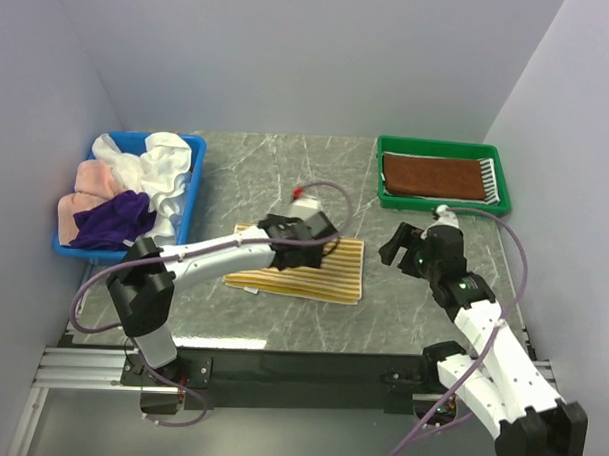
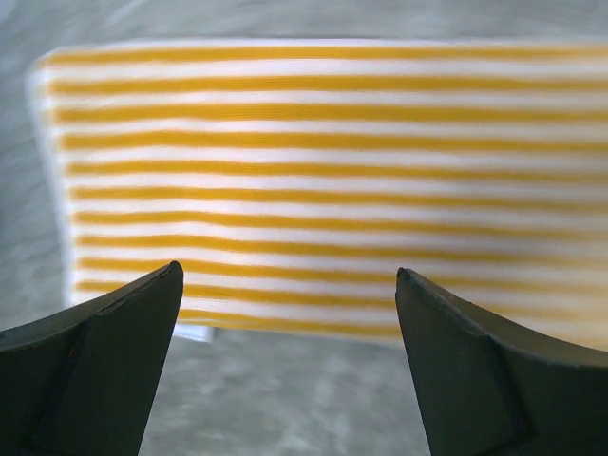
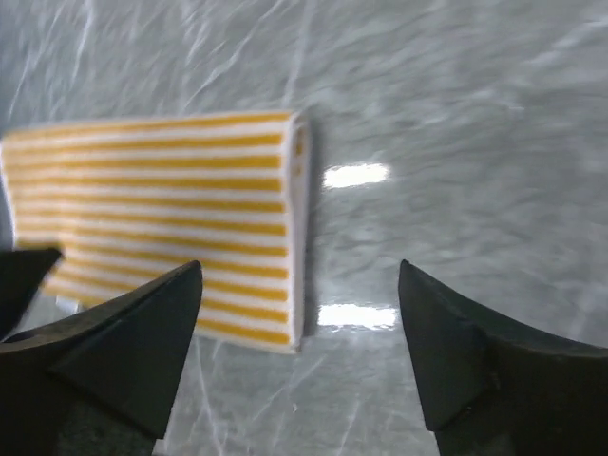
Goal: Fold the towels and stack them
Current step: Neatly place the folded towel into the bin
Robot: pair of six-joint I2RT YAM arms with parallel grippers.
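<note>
A folded yellow-white striped towel (image 1: 313, 273) lies flat on the marble table (image 1: 286, 177) near the middle. My left gripper (image 1: 324, 247) hovers over its far edge, open and holding nothing. In the left wrist view the striped towel (image 2: 323, 171) fills the frame beyond the dark fingers (image 2: 104, 370), with bare table between them. My right gripper (image 1: 394, 247) stands open just right of the towel, also holding nothing. The right wrist view shows the towel's folded edge (image 3: 294, 218) to the left of the gap. A folded brown towel (image 1: 431, 175) lies in the green tray (image 1: 443, 205).
A blue bin (image 1: 190, 199) at the back left holds loose white (image 1: 161, 168), pink (image 1: 91, 181) and purple (image 1: 115, 221) towels. A striped fringe (image 1: 489, 177) shows beside the brown towel in the tray. Walls enclose the table on the left, back and right.
</note>
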